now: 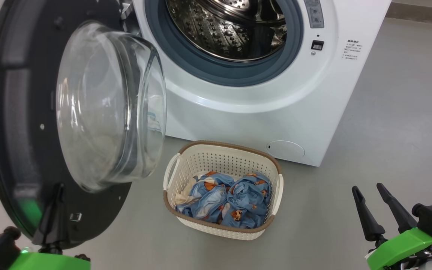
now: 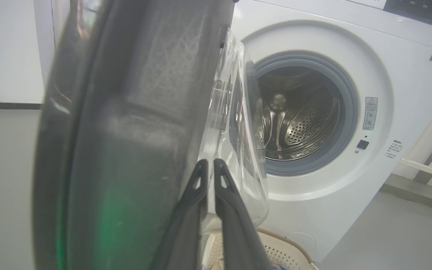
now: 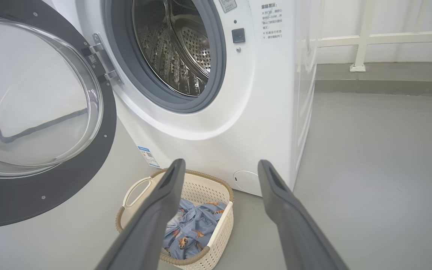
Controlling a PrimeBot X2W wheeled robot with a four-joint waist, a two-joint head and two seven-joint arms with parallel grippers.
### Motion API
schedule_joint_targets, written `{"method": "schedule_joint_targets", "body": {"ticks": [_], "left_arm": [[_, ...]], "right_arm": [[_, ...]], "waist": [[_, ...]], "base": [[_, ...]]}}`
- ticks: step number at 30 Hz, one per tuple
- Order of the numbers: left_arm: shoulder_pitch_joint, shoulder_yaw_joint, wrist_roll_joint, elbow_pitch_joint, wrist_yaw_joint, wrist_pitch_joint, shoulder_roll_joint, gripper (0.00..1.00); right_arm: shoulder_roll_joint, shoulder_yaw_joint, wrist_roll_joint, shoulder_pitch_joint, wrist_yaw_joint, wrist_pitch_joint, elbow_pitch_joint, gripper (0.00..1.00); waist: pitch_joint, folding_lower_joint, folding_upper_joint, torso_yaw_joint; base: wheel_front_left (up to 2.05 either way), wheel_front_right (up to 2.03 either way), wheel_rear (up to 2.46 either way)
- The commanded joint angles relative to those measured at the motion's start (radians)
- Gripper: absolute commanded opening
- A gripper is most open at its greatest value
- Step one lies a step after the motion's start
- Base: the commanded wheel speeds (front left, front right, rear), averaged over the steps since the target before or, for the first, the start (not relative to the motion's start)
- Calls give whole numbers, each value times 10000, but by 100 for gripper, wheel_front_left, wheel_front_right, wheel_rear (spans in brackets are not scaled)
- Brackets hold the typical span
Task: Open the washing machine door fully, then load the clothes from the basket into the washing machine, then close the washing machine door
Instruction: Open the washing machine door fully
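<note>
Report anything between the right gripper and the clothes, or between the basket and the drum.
Nothing visible blocks either path. Bare floor separates the open right gripper from the clothes in the basket. The washing machine door stands swung out to the left, leaving the drum mouth above the basket unobstructed.

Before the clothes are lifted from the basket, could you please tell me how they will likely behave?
The clothes lie crumpled in loose folds, so they will probably hang floppy and trail from a pinch. The fabric looks thin, so likely light. Sunk below the basket rim, a trailing end might snag.
</note>
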Motion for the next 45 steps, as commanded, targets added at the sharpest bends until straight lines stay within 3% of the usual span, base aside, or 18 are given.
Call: {"method": "schedule_joint_targets", "body": {"ticks": [1, 27, 45], "left_arm": [[-206, 584, -67, -73, 127, -51, 451, 0], [-1542, 1864, -29, 1723, -134, -232, 1085, 0], [-2697, 3535, 941, 2976, -655, -242, 741, 0]], "right_arm": [[-238, 190, -137, -198, 75, -122, -243, 100], [-479, 253, -268, -635, 75, -122, -313, 100], [-626, 348, -381, -1181, 75, -122, -291, 100]], "waist": [[2, 0, 0, 5], [852, 0, 0, 170], [1602, 0, 0, 239]], "base": [[0, 0, 0], [0, 0, 0], [0, 0, 0]]}}
